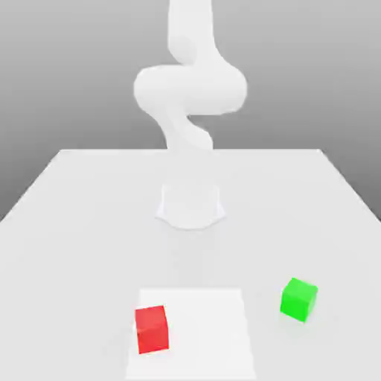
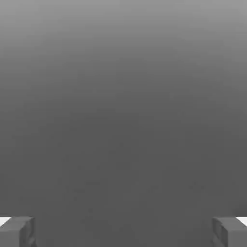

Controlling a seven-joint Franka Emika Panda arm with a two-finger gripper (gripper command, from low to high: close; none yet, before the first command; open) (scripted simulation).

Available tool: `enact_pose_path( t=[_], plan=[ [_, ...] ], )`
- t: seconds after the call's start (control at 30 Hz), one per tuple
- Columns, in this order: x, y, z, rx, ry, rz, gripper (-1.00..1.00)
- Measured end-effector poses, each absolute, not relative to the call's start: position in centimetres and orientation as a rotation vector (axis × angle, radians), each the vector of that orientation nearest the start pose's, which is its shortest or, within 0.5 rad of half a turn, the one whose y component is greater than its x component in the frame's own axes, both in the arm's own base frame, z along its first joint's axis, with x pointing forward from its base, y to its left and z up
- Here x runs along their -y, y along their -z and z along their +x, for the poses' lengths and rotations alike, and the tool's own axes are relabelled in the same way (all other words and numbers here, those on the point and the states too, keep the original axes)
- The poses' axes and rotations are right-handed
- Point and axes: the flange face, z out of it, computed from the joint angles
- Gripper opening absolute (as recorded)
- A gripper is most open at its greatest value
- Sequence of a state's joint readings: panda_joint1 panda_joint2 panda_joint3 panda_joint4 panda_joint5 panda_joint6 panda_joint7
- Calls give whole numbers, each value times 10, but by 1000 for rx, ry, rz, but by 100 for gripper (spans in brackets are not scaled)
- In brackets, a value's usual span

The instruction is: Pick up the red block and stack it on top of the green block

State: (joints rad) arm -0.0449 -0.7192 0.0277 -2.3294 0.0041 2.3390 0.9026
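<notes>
Red block [image 1: 152,329], green block [image 1: 298,299] apart.

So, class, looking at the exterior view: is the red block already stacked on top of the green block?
No: the red block sits on the table, apart from the green block.

Bright, flat, washed-out light; faint shadows; soft blur throughout.

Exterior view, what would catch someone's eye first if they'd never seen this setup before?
The two bright blocks stand out against the pale table: a red block near the front on the exterior view's left, and a green block off to its right, apart from it. Behind them the white arm rises from its base at the table's middle. In the hand view, the hand shows its fingertips spread wide with nothing between them.
</notes>
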Motion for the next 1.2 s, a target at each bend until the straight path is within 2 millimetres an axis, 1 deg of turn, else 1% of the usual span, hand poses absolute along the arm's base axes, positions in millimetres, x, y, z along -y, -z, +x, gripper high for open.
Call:
enact_pose_path(
  t=[0.1, 0.2, 0.3, 0.4, 0.5, 0.6, 0.7, 0.77, 0.83, 1.0, 1.03, 1.2],
  plan=[
    [9, -618, 411, -1405, 821, -2363, 0],
    [18, -564, 436, -1602, 711, -2301, 0],
    [27, -509, 454, -1794, 602, -2223, 0],
    [37, -453, 464, -1982, 494, -2130, 0],
    [47, -396, 467, -2165, 385, -2020, 0],
    [55, -341, 464, -2342, 277, -1896, 0],
    [62, -287, 453, -2513, 168, -1751, 0],
    [67, -253, 442, -2624, 95, -1644, 0],
    [66, -221, 432, -2715, 29, -1551, 0],
    [65, -161, 427, -2754, 0, -1508, 0],
    [65, -151, 427, -2755, 0, -1508, -100],
    [65, -151, 427, -2753, 3, -1507, -100]
  ],
)
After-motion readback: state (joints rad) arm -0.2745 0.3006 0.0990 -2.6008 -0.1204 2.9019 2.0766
